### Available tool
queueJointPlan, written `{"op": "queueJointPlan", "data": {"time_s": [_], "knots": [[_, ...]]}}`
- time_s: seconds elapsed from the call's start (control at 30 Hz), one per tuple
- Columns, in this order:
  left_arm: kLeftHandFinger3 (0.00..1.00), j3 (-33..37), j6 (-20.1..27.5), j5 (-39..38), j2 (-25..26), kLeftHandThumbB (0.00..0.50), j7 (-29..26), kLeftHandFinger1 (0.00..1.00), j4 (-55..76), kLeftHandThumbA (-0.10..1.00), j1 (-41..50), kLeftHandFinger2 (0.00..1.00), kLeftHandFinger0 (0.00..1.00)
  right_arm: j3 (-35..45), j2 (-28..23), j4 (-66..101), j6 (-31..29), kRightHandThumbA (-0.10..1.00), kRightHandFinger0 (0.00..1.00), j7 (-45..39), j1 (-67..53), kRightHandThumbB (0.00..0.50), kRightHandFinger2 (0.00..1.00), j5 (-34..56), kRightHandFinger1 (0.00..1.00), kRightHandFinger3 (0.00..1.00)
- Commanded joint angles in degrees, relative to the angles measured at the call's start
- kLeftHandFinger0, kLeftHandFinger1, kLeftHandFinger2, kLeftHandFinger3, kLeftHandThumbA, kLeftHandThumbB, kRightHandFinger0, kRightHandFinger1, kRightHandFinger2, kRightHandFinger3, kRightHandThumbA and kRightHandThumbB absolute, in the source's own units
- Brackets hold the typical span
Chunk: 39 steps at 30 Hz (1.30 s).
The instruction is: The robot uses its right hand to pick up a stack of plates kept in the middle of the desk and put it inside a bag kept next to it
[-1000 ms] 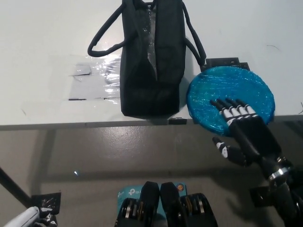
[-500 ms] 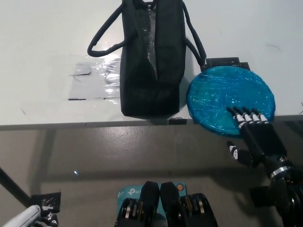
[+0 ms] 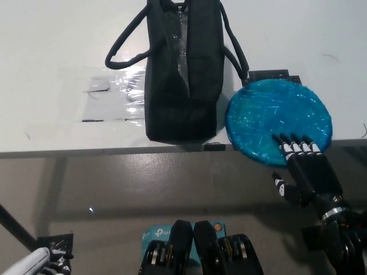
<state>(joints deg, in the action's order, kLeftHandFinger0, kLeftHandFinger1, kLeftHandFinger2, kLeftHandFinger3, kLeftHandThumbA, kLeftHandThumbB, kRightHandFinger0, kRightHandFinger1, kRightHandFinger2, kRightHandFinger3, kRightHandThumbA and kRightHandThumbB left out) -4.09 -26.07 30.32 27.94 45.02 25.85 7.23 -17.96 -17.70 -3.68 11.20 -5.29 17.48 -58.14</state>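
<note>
Bag [image 3: 183,74]: top end cut by upper frame edge; interior not visible. Left hand [image 3: 40,263]: mostly cut off at bottom-left corner, finger state indeterminate. Plate stack [image 3: 275,117]: near rim hidden under right hand's [image 3: 307,169] fingers [image 3: 295,146]; plate count unreadable through wrap.

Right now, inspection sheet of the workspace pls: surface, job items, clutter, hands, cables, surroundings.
Surface: white desk, near edge facing the robot.
Job's things: blue plate stack, wrapped in film, overhanging the near edge; black bag beside it, top open, handles splayed.
Clutter: clear plastic sheet taped to the desk on the bag's other side.
Hands: right hand open, fingertips on the stack's near rim; left hand at the lower-left corner, state unclear.
Cables: nothing seen.
Surroundings: grey floor below the desk.
</note>
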Motion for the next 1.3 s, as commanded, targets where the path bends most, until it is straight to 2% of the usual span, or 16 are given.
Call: {"op": "queueJointPlan", "data": {"time_s": [0.0,0.3,0.47,0.53,0.57,0.6,0.63,0.67,0.7,0.73,0.83,0.93,0.97,1.13,1.2,1.27], "knots": [[0.99,-1.06,-0.86,0.24,1.05,0.000,-0.16,0.75,2.36,0.45,0.75,0.87,0.77,-0.77,-3.62,-8.74,-0.13,0.28,1.00,18.90,5.63,0.459,1.00,-9.36,1.00,1.00],[0.97,-0.35,-0.86,-0.25,1.59,0.000,-1.71,0.72,1.95,0.50,0.94,0.85,0.72,-6.89,-7.58,-20.69,-2.60,-0.10,1.00,38.54,15.73,0.325,1.00,-16.72,1.00,1.00],[0.96,-0.41,-0.86,0.01,1.59,0.000,-1.52,0.73,2.35,0.51,1.07,0.85,0.75,-9.24,-7.17,-21.49,-0.64,-0.10,1.00,35.26,17.72,0.395,1.00,-17.89,1.00,1.00],[0.97,-0.31,-0.86,-0.44,1.62,0.000,-1.90,0.73,2.55,0.52,2.04,0.84,0.76,-9.69,-7.21,-21.22,-3.16,-0.10,1.00,35.22,17.10,0.353,1.00,-15.87,1.00,1.00],[0.95,-0.20,-0.86,-0.84,1.67,0.000,-2.26,0.72,2.45,0.51,2.02,0.83,0.74,-9.81,-7.60,-21.17,-6.75,-0.10,0.99,36.42,17.29,0.244,1.00,-13.88,1.00,1.00],[0.95,-0.15,-0.86,-1.00,1.68,0.000,-2.42,0.71,2.42,0.51,2.01,0.83,0.73,-9.94,-7.79,-21.19,-8.17,-0.10,0.74,36.99,17.41,0.219,1.00,-13.07,0.90,1.00],[0.97,-0.57,-0.86,-0.90,1.45,0.000,-1.92,0.72,2.40,0.52,1.92,0.84,0.74,-10.00,-8.35,-21.06,-12.59,-0.10,0.24,37.37,17.87,0.123,0.45,-10.62,0.30,1.00],[0.98,-0.65,-0.86,-0.93,1.36,0.000,-1.86,0.73,2.29,0.50,1.85,0.85,0.74,-10.72,-8.74,-21.60,-13.93,-0.06,0.01,39.59,18.32,0.064,0.03,-10.99,0.01,1.00],[0.98,-0.65,-0.86,-0.94,1.35,0.000,-1.87,0.73,2.28,0.50,1.85,0.85,0.74,-10.92,-8.81,-21.77,-14.10,-0.06,0.00,40.01,18.43,0.051,0.00,-10.97,0.00,1.00],[0.97,-1.34,-0.86,-1.08,0.65,0.000,-1.42,0.73,2.24,0.47,1.69,0.85,0.73,-11.93,-9.25,-22.23,-16.40,-0.10,0.00,43.54,18.83,0.072,0.00,-11.44,0.00,0.35],[0.94,-0.58,-0.86,-1.32,1.41,0.000,-2.08,0.72,2.53,0.48,1.81,0.84,0.72,-10.71,-9.18,-18.80,-18.01,-0.10,0.00,40.00,17.33,0.022,0.09,-8.04,0.00,0.01],[0.94,-0.21,-0.86,-0.98,2.03,0.000,-2.33,0.71,2.34,0.50,1.76,0.83,0.71,-6.71,-7.35,-15.70,-20.37,-0.10,0.00,34.83,15.20,0.321,0.37,0.32,0.00,0.24],[0.96,-0.05,-0.85,-0.93,2.15,0.000,-2.43,0.72,2.38,0.50,1.82,0.84,0.73,-4.63,-6.44,-14.38,-20.78,-0.10,0.00,33.03,14.07,0.340,0.36,4.03,0.00,0.23],[0.96,0.02,-0.85,-0.99,1.75,0.000,-2.72,0.71,2.26,0.50,2.35,0.83,0.73,4.46,-1.22,-8.83,-19.36,-0.10,0.00,26.42,10.00,0.301,0.30,19.46,0.00,0.15],[0.96,-0.16,-0.86,-1.16,1.45,0.000,-2.71,0.72,1.98,0.47,2.35,0.85,0.73,8.48,1.09,-6.19,-16.64,-0.10,0.00,23.48,9.08,0.279,0.36,25.63,0.02,0.21],[0.98,-0.81,-0.86,-1.92,0.84,0.000,-2.85,0.73,1.87,0.43,2.48,0.86,0.73,13.63,3.41,-3.97,-15.65,-0.10,0.00,21.02,8.36,0.265,0.26,35.46,0.00,0.27]]}}
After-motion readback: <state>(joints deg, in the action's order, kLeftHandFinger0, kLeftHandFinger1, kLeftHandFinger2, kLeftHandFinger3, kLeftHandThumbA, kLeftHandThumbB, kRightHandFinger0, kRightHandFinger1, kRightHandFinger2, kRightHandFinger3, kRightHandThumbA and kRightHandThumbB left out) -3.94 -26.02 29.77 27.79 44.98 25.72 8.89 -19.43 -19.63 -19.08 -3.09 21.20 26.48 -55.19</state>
